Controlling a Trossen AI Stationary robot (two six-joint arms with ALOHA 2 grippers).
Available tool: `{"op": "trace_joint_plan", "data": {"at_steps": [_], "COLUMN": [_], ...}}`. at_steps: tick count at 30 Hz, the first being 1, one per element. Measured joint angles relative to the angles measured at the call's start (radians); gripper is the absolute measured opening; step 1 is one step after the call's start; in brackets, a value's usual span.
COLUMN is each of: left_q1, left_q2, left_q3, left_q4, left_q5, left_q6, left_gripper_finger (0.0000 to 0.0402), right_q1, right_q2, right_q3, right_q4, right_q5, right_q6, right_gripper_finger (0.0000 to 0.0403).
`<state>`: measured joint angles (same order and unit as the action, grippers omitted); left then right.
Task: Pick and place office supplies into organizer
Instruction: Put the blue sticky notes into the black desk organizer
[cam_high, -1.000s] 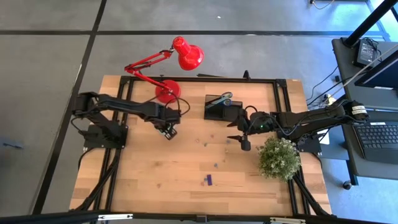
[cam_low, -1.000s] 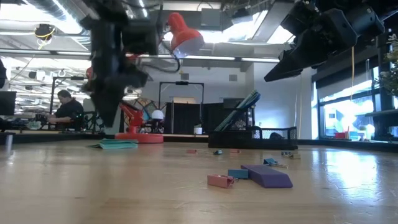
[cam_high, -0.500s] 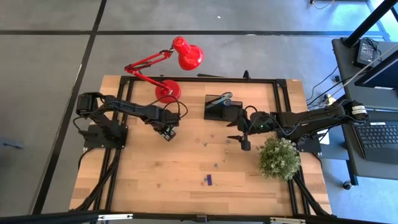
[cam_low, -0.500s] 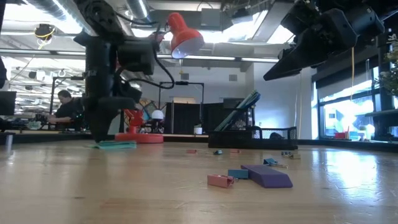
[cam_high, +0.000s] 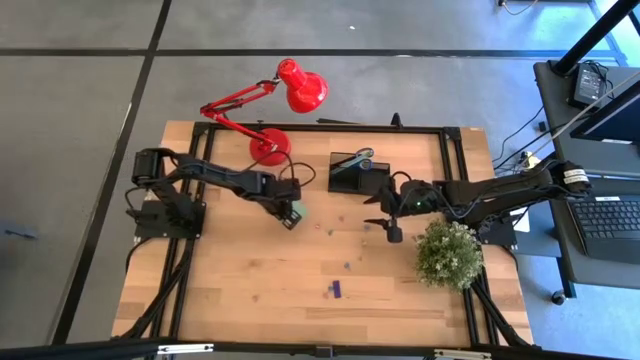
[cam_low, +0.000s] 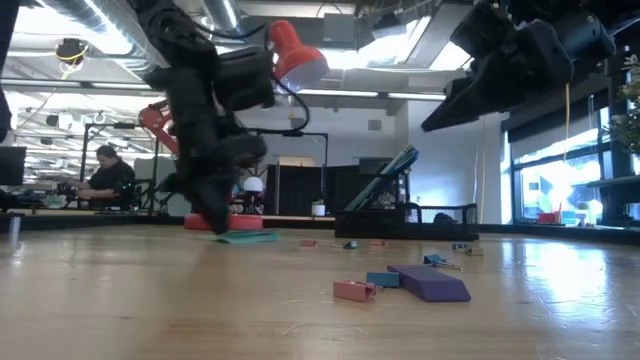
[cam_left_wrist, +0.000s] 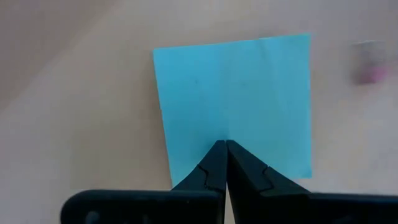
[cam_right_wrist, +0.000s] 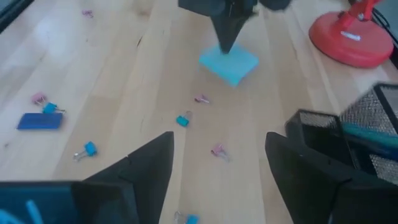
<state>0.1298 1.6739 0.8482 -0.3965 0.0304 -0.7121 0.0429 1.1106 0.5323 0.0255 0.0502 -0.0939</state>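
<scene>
Left arm is pushing the sticky-note pad, organizer lies off to its right!

We see the left gripper (cam_high: 291, 215) with its fingers pressed together, tips meeting on the edge of the pale green sticky-note pad (cam_left_wrist: 233, 102) — pressing on it from above, we'd judge — low over the wooden table (cam_high: 250, 290) in front of the red desk lamp (cam_high: 268, 148). The black organizer (cam_high: 350, 172) sits at the back middle, up and to the right of the pad, nearer the right arm. The right gripper (cam_high: 385, 222) hangs spread wide just in front of the organizer, holding nothing. The left wrist view gives us the closed tips on the pad; the right wrist view shows the scattered small binder clips (cam_right_wrist: 182, 120) between pad and organizer.
</scene>
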Motion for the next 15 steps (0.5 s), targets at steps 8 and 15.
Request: {"op": "trace_joint_plan", "data": {"at_steps": [8, 15], "left_q1": [-0.027, -0.031], "left_q2": [0.101, 0.15], "left_q3": [0.007, 0.005], "left_q4": [0.225, 0.361], "left_q5": [0.072, 0.076], "left_q6": [0.023, 0.01], "left_gripper_finger": [0.0002, 0.0002], "right_q1": [0.017, 0.037], "right_q2": [0.245, 0.437], "right_q3": [0.001, 0.111], "right_q4": [0.234, 0.298], "right_q5": [0.001, 0.098], "right_q6": [-0.202, -0.362], "right_gripper_finger": [0.0255, 0.0255]}}
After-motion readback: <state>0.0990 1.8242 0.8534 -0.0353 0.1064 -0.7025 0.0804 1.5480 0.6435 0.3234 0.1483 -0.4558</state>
